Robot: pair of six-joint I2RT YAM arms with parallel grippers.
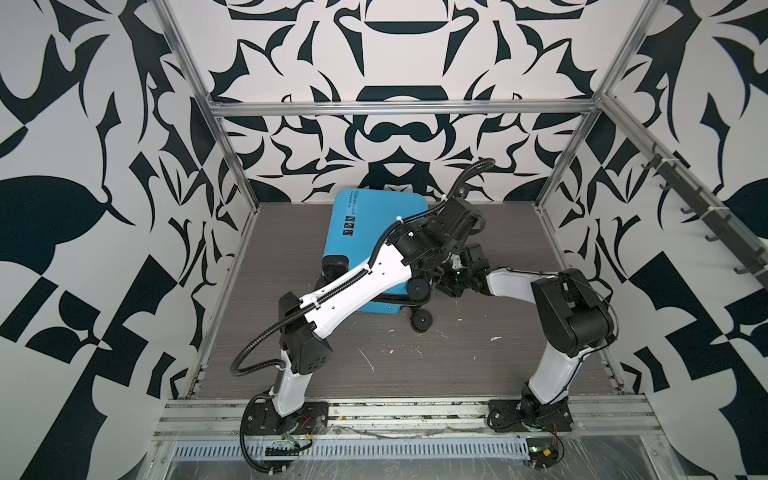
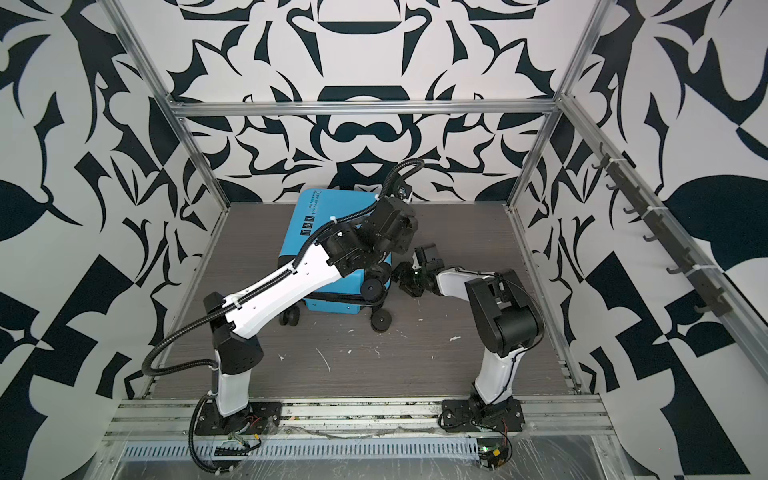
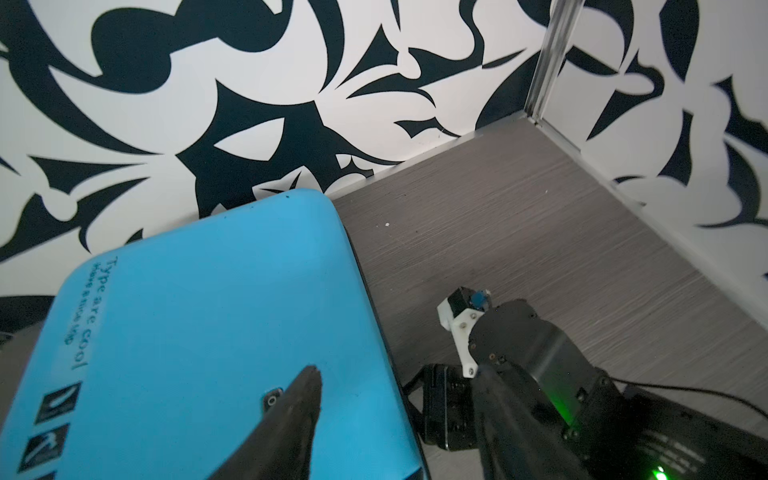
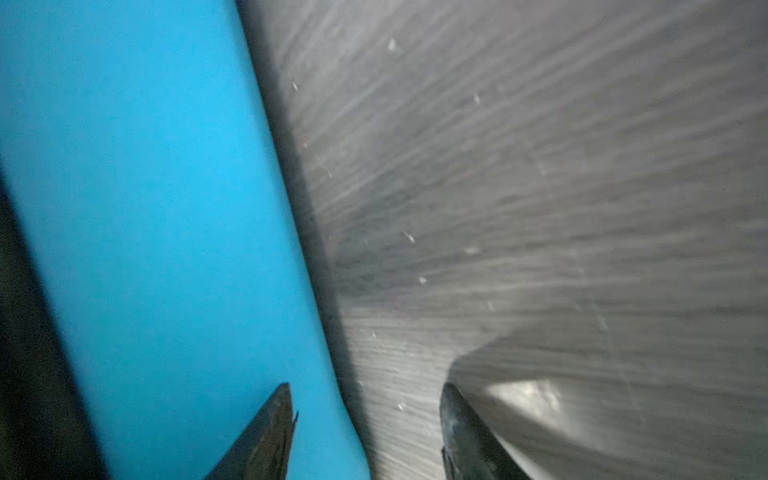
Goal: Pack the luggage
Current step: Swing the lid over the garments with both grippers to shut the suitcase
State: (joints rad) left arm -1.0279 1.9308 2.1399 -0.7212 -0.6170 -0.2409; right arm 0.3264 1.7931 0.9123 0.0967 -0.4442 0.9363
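Observation:
The luggage [image 1: 374, 216] is a bright blue hard-shell suitcase lying flat and closed near the back wall, in both top views [image 2: 303, 245]. Its black wheels [image 1: 422, 320] point toward the front. My left arm reaches across its lid to its right edge. In the left wrist view the left gripper [image 3: 397, 376] is open, with one finger over the blue lid [image 3: 208, 311] and the other past the edge. My right gripper [image 4: 365, 392] is low beside the luggage's right side [image 4: 145, 208]. It is open, with one fingertip in front of the blue shell and the other over the table.
The grey wood-grain table [image 1: 478, 365] carries scattered white specks. The patterned back wall stands just behind the luggage. Metal frame posts [image 1: 557, 166] mark the corners, and a rail of hooks [image 1: 685, 199] runs along the right wall. The two wrists sit close together by the luggage's right edge.

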